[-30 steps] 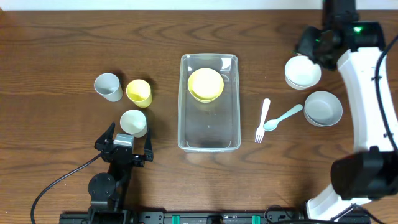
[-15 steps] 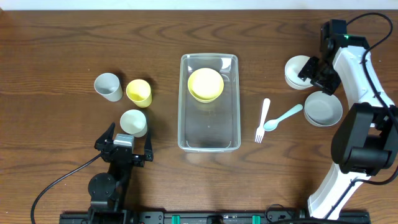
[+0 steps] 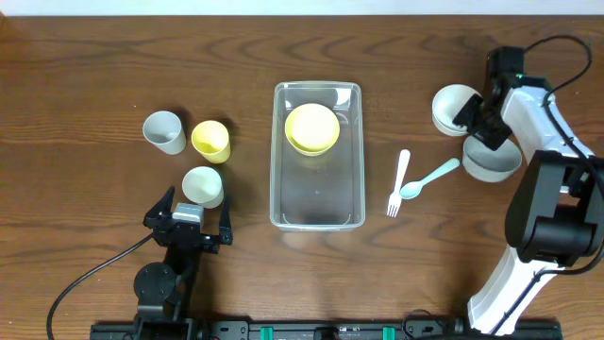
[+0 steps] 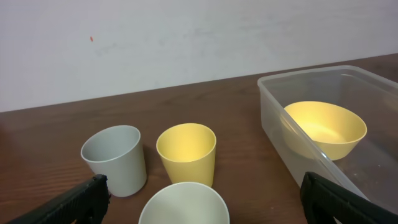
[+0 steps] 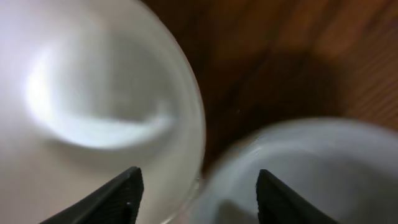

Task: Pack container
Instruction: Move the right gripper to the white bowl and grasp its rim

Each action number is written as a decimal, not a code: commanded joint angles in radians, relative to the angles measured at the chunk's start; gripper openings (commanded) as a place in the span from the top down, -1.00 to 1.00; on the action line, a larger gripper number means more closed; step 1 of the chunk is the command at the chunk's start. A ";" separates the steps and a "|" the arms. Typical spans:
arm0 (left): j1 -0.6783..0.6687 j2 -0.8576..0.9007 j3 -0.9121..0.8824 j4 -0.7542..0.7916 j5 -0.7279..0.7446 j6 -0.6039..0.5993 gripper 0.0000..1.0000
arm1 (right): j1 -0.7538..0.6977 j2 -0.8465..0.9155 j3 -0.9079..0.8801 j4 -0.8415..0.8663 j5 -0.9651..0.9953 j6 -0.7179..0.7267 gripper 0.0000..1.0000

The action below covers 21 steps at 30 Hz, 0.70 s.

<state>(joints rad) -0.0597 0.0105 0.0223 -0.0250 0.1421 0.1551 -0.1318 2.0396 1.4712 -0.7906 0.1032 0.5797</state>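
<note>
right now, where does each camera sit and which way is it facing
Overhead: above the table, looking down at the container, cups, cutlery; both arms, left gripper and right gripper show.
Left wrist: low by the table, facing level across three cups toward the container; its fingers show at the bottom corners.
Right wrist: close above the white bowl and grey bowl, facing down; its fingers show at the bottom.
Shared: overhead and left wrist both show the yellow bowl inside the container.
</note>
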 commanded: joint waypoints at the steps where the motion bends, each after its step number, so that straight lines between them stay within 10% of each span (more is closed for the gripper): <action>1: 0.005 -0.005 -0.018 -0.034 0.007 0.005 -0.96 | -0.006 0.011 -0.029 0.022 -0.005 0.019 0.00; 21: 0.005 -0.005 -0.018 -0.034 0.007 0.005 -0.96 | -0.013 -0.018 0.025 -0.074 -0.056 -0.015 0.00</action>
<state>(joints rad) -0.0597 0.0105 0.0223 -0.0250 0.1421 0.1551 -0.1356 2.0415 1.4544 -0.8421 0.0727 0.5835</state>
